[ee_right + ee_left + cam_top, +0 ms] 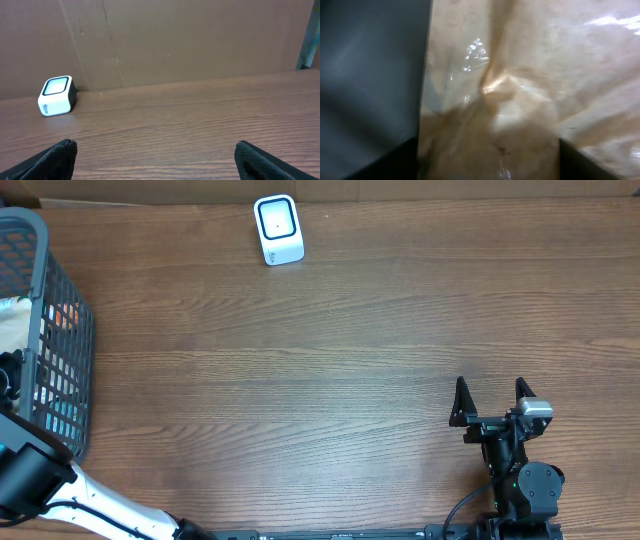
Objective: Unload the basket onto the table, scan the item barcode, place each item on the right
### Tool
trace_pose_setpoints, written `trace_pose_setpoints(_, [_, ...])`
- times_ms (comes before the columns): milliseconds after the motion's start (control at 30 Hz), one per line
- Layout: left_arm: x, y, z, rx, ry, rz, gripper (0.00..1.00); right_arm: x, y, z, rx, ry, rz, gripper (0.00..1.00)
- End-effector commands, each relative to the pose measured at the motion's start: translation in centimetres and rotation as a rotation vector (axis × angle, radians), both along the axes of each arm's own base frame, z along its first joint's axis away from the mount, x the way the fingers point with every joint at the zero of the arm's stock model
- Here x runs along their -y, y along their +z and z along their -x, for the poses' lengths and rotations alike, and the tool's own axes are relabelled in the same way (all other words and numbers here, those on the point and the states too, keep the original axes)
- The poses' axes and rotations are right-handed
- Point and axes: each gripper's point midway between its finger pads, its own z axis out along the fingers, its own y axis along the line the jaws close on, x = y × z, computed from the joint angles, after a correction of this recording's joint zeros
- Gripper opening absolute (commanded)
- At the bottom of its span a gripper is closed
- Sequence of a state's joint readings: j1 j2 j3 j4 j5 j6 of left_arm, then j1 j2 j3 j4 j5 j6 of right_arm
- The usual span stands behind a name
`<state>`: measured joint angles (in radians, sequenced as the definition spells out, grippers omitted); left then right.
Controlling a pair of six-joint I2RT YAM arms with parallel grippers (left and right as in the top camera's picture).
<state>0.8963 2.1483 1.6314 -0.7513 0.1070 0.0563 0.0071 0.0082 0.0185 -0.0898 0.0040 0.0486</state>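
**Wooden table [330, 360], with the bag down in the basket [70, 350]**

Overhead: the basket sits at the table's left edge, and the left arm [110, 505] reaches into it from the near left corner. A white scanner [278, 230] stands at the far edge, left of middle. The right pincer [490, 395] hovers by the near right corner, jaws spread wide and holding nothing. Open wood lies between basket and scanner, leaving plenty of room to carry something across.

Left wrist: a shiny, crinkled bag [520, 90] fills the view, close beside the dark basket wall [370, 75]. The left pincer [487, 170] shows only as dark tips at the bottom corners with film between them, and I cannot tell whether it grips. The bag looks light, soft and slippery. A pinch on a bunched fold would probably hold best, and the wall crowds any lift.

Right wrist: the scanner stands against a cardboard wall [200, 40], with bare wood in front of it.
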Motion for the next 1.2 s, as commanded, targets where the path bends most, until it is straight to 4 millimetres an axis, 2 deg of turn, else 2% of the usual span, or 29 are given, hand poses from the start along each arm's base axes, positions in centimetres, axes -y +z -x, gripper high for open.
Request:
trace_pose_setpoints(0, [2.8, -4.1, 1.7, -0.090, -0.046, 0.093, 0.50, 0.1, -0.2, 0.0, 0.001, -0.008, 0.005, 1.00])
trace_pose_setpoints(133, [3.0, -4.3, 1.9, -0.094, -0.045, 0.100, 0.34, 0.2, -0.2, 0.0, 0.001, -0.008, 0.005, 1.00])
trace_pose_setpoints(233, [3.0, -4.3, 1.9, -0.094, -0.041, 0.101, 0.06, 0.1, -0.2, 0.0, 0.001, -0.008, 0.005, 1.00])
trace_pose_setpoints(333, [2.9, -4.0, 1.8, -0.094, -0.041, 0.100, 0.04, 0.1, -0.2, 0.0, 0.001, -0.008, 0.005, 1.00])
trace_pose_setpoints(433, [2.6, -2.9, 1.6, -0.092, -0.033, 0.101, 0.04, 0.1, -0.2, 0.0, 0.001, -0.008, 0.005, 1.00])
trace_pose_setpoints(567, [1.5, 0.3, 0.7, -0.067, 0.004, 0.086, 0.04, 0.1, -0.2, 0.0, 0.001, -0.008, 0.005, 1.00])
trace_pose_setpoints(667, [0.6, 3.5, -0.7, -0.016, 0.002, 0.069, 0.04, 0.1, -0.2, 0.0, 0.001, -0.008, 0.005, 1.00])
trace_pose_setpoints(800, [-0.3, 8.3, -2.5, 0.071, 0.010, 0.046, 0.04, 0.2, -0.2, 0.0, 0.001, -0.008, 0.005, 1.00])
trace_pose_setpoints(933, [-1.2, 13.6, -3.2, 0.137, 0.068, 0.008, 0.04, 0.1, -0.2, 0.0, 0.001, -0.008, 0.005, 1.00])
trace_pose_setpoints(1067, [-0.8, 17.8, -4.2, 0.224, 0.053, -0.004, 0.04, 0.2, -0.2, 0.0, 0.001, -0.008, 0.005, 1.00])
trace_pose_setpoints(1167, [-0.6, 19.5, -4.6, 0.262, 0.041, -0.014, 0.04, 0.1, -0.2, 0.0, 0.001, -0.008, 0.005, 1.00])
